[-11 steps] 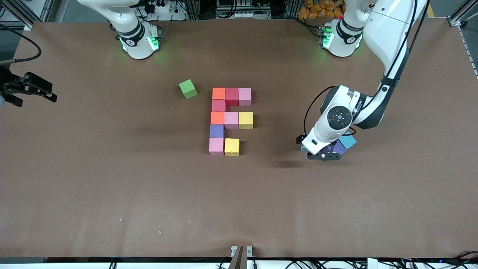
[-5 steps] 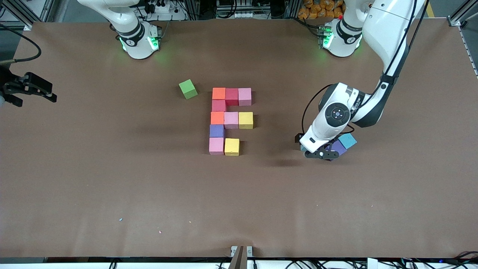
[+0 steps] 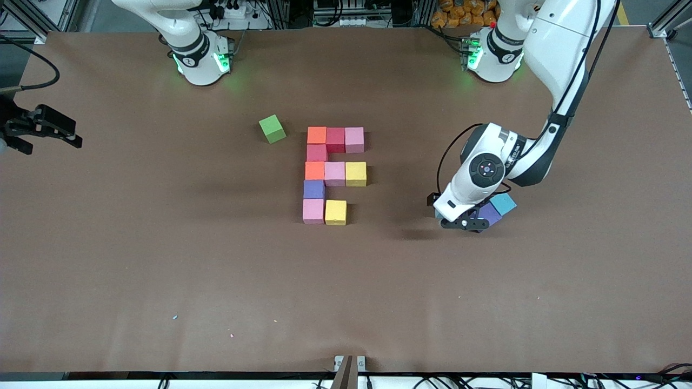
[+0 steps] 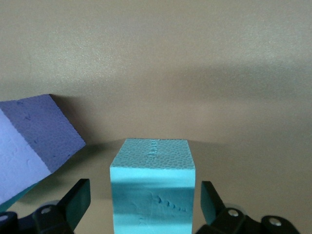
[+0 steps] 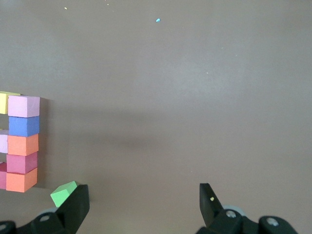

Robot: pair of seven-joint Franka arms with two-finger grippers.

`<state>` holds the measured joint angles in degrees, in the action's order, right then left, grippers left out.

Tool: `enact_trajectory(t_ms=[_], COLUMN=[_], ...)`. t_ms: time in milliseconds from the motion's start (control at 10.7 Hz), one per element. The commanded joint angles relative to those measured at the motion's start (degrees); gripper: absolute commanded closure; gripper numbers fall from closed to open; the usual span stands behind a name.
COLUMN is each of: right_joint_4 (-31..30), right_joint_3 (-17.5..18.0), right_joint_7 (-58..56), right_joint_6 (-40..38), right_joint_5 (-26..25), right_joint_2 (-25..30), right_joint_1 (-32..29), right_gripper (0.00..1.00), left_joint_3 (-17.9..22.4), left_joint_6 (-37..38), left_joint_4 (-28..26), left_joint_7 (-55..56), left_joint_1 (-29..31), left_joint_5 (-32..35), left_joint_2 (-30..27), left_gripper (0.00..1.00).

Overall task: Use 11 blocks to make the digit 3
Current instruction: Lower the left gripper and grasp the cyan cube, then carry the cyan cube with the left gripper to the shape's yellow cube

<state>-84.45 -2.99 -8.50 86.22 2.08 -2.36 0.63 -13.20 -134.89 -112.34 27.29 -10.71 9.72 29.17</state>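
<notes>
Ten blocks lie joined mid-table, from the orange one (image 3: 317, 135) down to a yellow one (image 3: 335, 212); the right wrist view shows part of that group (image 5: 23, 144). Toward the left arm's end, a purple block (image 3: 491, 214) and a cyan block (image 3: 503, 203) touch each other. My left gripper (image 3: 465, 222) is low at the table beside them. It is open, with another cyan block (image 4: 152, 187) between its fingers (image 4: 78, 200) and a gap on each side. The purple block (image 4: 34, 144) sits just beside it. My right gripper (image 3: 40, 129) waits open and empty above the right arm's end of the table.
A green cube (image 3: 272, 128) sits alone beside the orange block, toward the right arm's end, and also shows next to my right gripper's finger as a green cube (image 5: 63, 194). The brown table (image 3: 216, 281) spreads wide nearer the front camera.
My left gripper has shifted slightly toward the joined blocks while staying low around the cyan block. No block has moved, and the right arm is still.
</notes>
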Motion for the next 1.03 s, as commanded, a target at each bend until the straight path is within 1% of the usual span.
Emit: enact_trajectory(t_ms=[0, 94, 187, 375, 468, 562, 749, 843, 937], right_joint_4=[1.48, 1.48, 1.48, 1.48, 1.48, 1.48, 1.56, 1.65, 1.65], right_joint_3=[0.62, 0.62, 0.62, 0.62, 0.62, 0.62, 0.62, 0.62, 0.62], right_joint_7=[-0.11, -0.11, -0.20, -0.11, -0.11, -0.03, -0.03, -0.03, -0.03], right_joint_6=[-0.88, -0.88, -0.71, -0.71, -0.71, -0.71, -0.44, -0.27, -0.18], right_joint_5=[-0.41, -0.23, -0.06, -0.58, -0.58, -0.41, -0.32, -0.06, -0.06], right_joint_2=[-0.72, -0.81, -0.81, -0.72, -0.72, -0.72, -0.72, -0.72, -0.72], right_joint_1=[-2.21, -2.47, -2.47, -1.95, -1.95, -1.86, -1.86, -1.86, -1.86], right_gripper=[0.00, 0.00, 0.00, 0.00, 0.00, 0.00, 0.00, 0.00, 0.00], left_joint_3=[-0.25, -0.16, -0.16, -0.33, -0.34, -0.42, -0.42, -0.42, -0.42], left_joint_6=[-0.11, -0.02, 0.24, 2.60, 5.05, 7.25, 7.72, 7.72, 7.72], left_joint_4=[0.45, 0.54, 0.89, 4.22, 7.37, 10.97, 18.00, 21.25, 23.38], left_joint_7=[1.09, 1.97, 4.42, 13.53, 18.46, 25.29, 41.19, 47.62, 53.08], left_joint_1=[0.42, -0.18, -0.54, -2.02, -2.99, -4.40, -8.08, -9.23, -10.03], left_joint_5=[1.01, 0.92, 0.92, 0.83, 0.13, -0.83, -3.81, -4.79, -5.93], left_joint_2=[-0.08, -0.25, -0.43, -0.25, 0.27, 1.75, 6.05, 8.08, 9.84], left_gripper=[0.54, 0.87, 1.00, 1.00, 1.00, 1.00, 1.00, 1.00, 1.00])
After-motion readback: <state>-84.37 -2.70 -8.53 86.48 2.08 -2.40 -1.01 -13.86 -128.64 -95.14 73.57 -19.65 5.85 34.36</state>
